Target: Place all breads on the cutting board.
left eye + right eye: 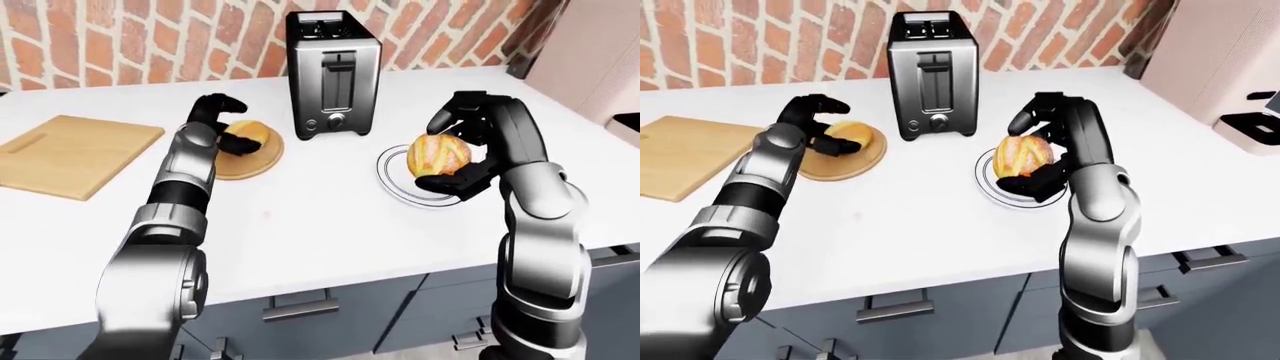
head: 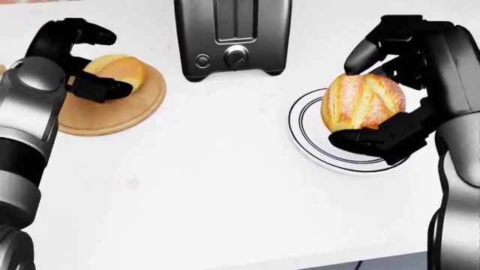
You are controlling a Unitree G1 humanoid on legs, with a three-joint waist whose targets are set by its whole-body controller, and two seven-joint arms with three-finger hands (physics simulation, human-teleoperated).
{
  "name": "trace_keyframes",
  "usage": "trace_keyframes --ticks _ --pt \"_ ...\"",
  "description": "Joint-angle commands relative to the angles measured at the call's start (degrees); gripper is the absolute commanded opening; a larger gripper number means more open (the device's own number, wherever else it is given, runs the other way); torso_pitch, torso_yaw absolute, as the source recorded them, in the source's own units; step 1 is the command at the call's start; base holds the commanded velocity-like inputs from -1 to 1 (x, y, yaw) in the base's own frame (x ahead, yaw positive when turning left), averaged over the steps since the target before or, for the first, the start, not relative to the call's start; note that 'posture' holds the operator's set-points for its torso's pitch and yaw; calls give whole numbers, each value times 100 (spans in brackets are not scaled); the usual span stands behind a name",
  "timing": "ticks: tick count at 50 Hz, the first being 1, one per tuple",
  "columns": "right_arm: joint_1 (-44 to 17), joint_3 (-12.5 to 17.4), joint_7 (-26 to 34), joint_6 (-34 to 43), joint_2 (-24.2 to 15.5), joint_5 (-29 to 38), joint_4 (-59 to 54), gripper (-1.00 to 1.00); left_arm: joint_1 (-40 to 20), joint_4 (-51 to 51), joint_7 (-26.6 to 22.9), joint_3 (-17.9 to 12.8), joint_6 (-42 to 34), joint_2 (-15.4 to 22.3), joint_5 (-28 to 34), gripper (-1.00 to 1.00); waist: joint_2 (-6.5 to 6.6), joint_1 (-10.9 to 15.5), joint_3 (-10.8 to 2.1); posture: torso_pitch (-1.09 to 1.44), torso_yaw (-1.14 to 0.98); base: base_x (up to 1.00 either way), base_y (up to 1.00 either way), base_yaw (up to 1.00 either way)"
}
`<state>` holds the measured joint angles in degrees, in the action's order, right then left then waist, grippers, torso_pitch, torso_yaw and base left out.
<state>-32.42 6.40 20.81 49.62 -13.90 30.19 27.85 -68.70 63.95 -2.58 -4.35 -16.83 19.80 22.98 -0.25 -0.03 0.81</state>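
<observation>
A round crusty bread (image 2: 367,101) is gripped in my right hand (image 2: 353,98), fingers on top and thumb beneath, just above a white plate (image 2: 315,153). A smaller bun (image 2: 120,68) lies on a round wooden plate (image 2: 97,121). My left hand (image 2: 112,62) stands about the bun's left side with its fingers open, thumb against the bun and fingers beyond its far side. The rectangular wooden cutting board (image 1: 75,154) lies at the far left of the white counter, with nothing on it.
A steel toaster (image 1: 333,75) stands between the two plates near the brick wall. A pale appliance (image 1: 1252,124) sits at the right edge of the right-eye view. The counter's edge with grey drawers (image 1: 300,307) runs along the bottom.
</observation>
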Motion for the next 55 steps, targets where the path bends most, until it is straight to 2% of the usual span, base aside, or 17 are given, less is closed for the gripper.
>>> trace_keyframes --ticks 1,8,10,20,21,32,33,34,35,39,45,46,47,49,51,54,55 --pt "-161 53 -73 -173 -54 25 169 -100 -198 -134 -20 -7 111 28 1 1 -1 -9 -152 0 0 0 0 0" --pt "-233 39 -11 -63 -95 65 235 -100 -278 -413 -114 -68 -28 130 -10 -25 10 -13 -156 0 0 0 0 0" --pt "-265 39 21 -17 -112 85 271 -100 -303 -709 -223 -83 -207 179 -27 -42 11 -18 -149 0 0 0 0 0" --pt "-364 36 136 123 -159 162 390 -100 -145 -2356 -702 -218 -1081 392 -149 -76 14 -32 -89 0 0 0 0 0" --pt "-373 35 155 132 -163 165 412 -100 -62 -2684 -789 -235 -1227 412 -160 -100 17 -33 -84 0 0 0 0 0" --pt "-486 -31 211 165 -147 196 441 -100 617 -5767 -1680 -401 -2885 667 -87 -100 44 -44 -15 0 0 0 0 0" --pt "-520 -40 221 177 -140 206 435 -100 619 -5881 -1728 -407 -2956 685 -70 -100 69 -35 -43 0 0 -49 0 0" --pt "-553 -55 245 205 -148 231 454 -100 616 -5947 -1761 -416 -3002 698 -58 -100 68 -4 -235 0 0 -72 0 0" --pt "-579 -57 262 221 -147 243 458 -100 623 -6014 -1786 -418 -3032 704 -47 -100 77 2 -264 0 0 -73 0 0" --pt "-631 -55 306 249 -144 277 447 -100 610 -6222 -1890 -398 -3177 709 5 -100 88 9 -186 0 0 -74 3 0" --pt "-695 -59 325 314 -142 325 428 -100 541 -6186 -1951 -383 -3176 703 68 -100 -32 -10 -125 0 0 -66 9 0" --pt "-696 -51 327 327 -131 320 435 -100 539 -6182 -1954 -385 -3172 698 77 -100 -161 -62 -120 0 0 -30 47 0" --pt "-699 -56 328 348 -128 330 450 -100 544 -6187 -1959 -386 -3179 693 85 -100 -218 121 -111 0 0 -29 0 100" --pt "-681 -24 297 327 -99 287 453 -100 573 -6167 -1950 -396 -3145 677 88 -100 -3 106 -28 0 0 -23 0 100" --pt "-691 -27 296 367 -100 274 481 -100 581 -6171 -1953 -395 -3142 673 97 -100 147 36 175 0 0 -8 0 100" --pt "-648 -29 260 327 -82 239 471 -100 596 -6172 -1945 -398 -3133 656 102 -100 358 1 158 0 0 0 0 100" --pt "-643 -30 255 326 -83 234 470 -100 603 -6180 -1945 -397 -3133 654 104 -100 532 5 60 0 0 0 0 100"
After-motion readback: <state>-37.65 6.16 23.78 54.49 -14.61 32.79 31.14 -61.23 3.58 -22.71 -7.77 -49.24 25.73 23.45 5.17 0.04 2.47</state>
